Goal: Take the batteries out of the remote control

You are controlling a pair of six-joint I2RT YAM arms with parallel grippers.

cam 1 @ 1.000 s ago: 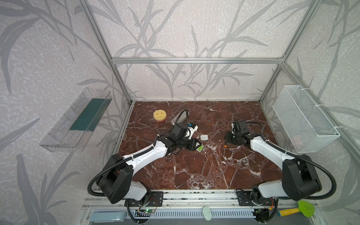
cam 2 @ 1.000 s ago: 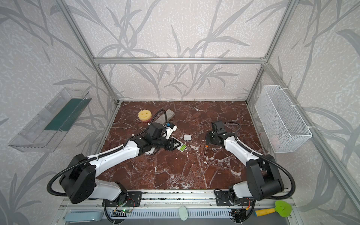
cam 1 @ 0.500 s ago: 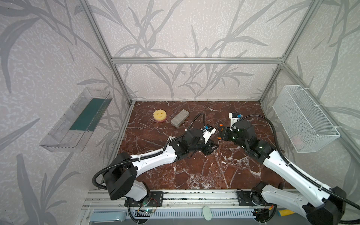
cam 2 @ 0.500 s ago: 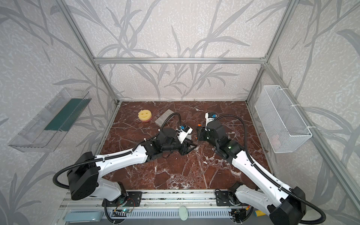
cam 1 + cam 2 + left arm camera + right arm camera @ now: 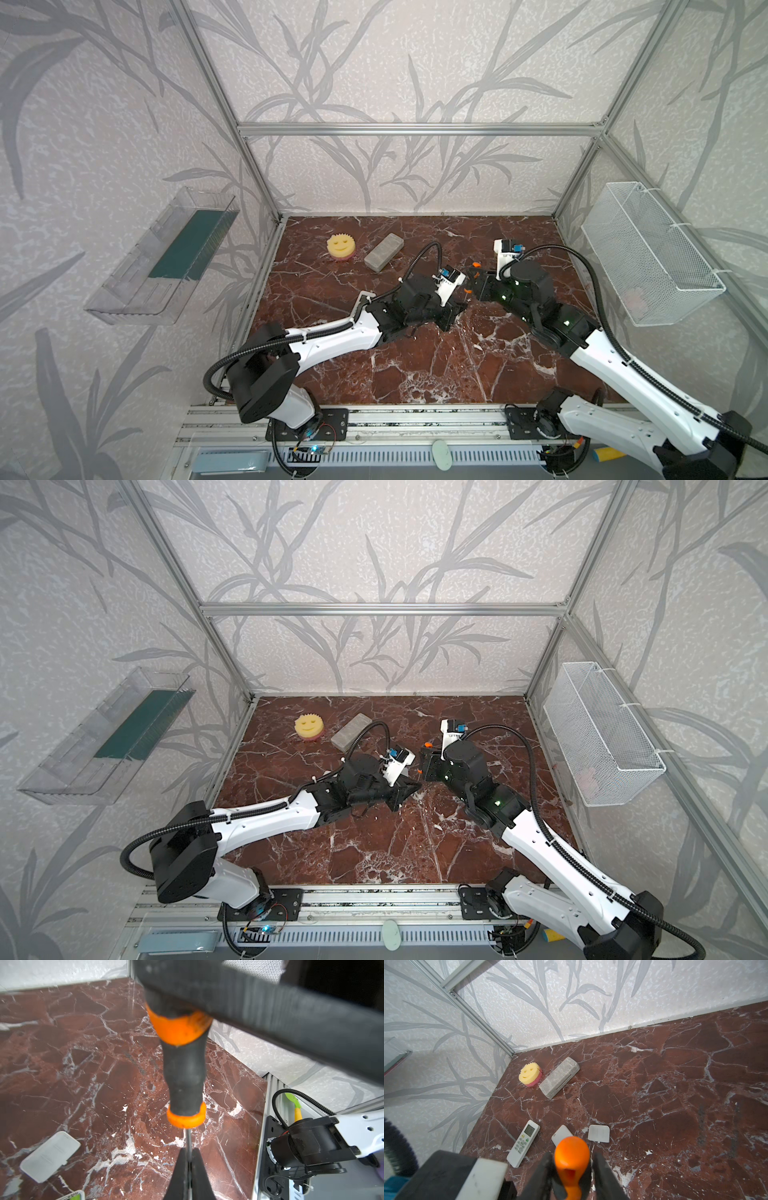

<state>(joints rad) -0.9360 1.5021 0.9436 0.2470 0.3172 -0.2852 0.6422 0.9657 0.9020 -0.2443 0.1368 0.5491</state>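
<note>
- Over the middle of the red marble surface (image 5: 415, 374), two arms meet tip to tip, with one screwdriver (image 5: 184, 1076) between them.
- The left hand (image 5: 188, 1156) is closed tight on the screwdriver's thin metal shaft, just past the orange collar of the handle.
- The right hand (image 5: 572, 1156) has one finger on either side of the handle's orange butt. The fingers stand very close to it, but I cannot tell whether they press it.
- Two white remotes lie on the surface in the right wrist view. The face-up remote (image 5: 523, 1144) shows its display and buttons. The second remote (image 5: 561, 1134) lies near it, back up and largely hidden behind the handle.
- One loose pale cover (image 5: 599, 1133) lies flat beside the second remote, not touching it.
- Of the batteries (image 5: 76, 1196), only one lime-green sliver shows. It sits inside a white casing at the edge of the left wrist view, near the cover, and how many are there cannot be counted.
- Near the far left corner sit one yellow smiling sponge (image 5: 529, 1075) with a pink underside and one grey block (image 5: 559, 1077), just beside each other.
- One clear tray (image 5: 158, 266) hangs on the left wall with a dark green pad in it, and one white wire basket (image 5: 648, 249) hangs on the right wall.
- One green-and-yellow spatula (image 5: 293, 1102) lies off the surface, by the right arm's base.
</note>
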